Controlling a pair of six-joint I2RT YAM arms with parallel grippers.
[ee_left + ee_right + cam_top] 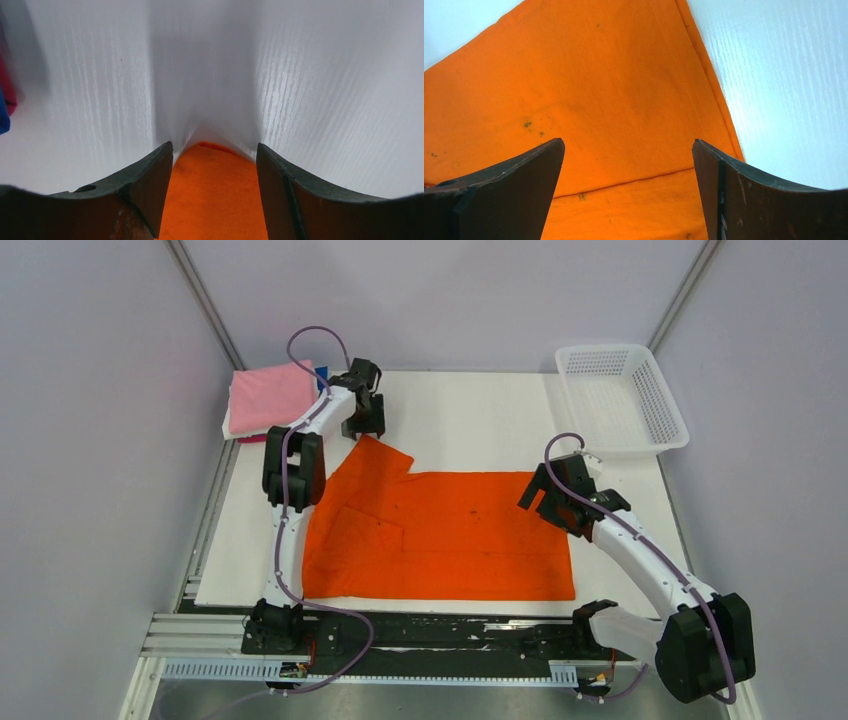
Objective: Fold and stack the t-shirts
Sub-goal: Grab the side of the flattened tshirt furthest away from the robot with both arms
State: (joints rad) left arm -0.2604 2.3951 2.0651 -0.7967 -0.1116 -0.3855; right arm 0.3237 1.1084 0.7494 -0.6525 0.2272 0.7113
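The large bright orange t-shirt (440, 535) lies spread flat on the white table board, with its near sleeve folded in. My left gripper (365, 428) is at the shirt's far left sleeve. In the left wrist view it (215, 150) is open, and the tip of the orange sleeve (215, 200) lies between the jaws. My right gripper (540, 497) hovers over the shirt's far right corner. In the right wrist view it (629, 142) is open and empty above the orange cloth (599, 85) and a fold line. A folded pink shirt (268, 398) tops a stack at the far left, with blue and red edges below it.
A white plastic mesh basket (622, 398) stands at the far right corner. The white board (470, 420) ends close to grey walls on both sides. Blue and red cloth edges (4, 112) show at the left of the left wrist view.
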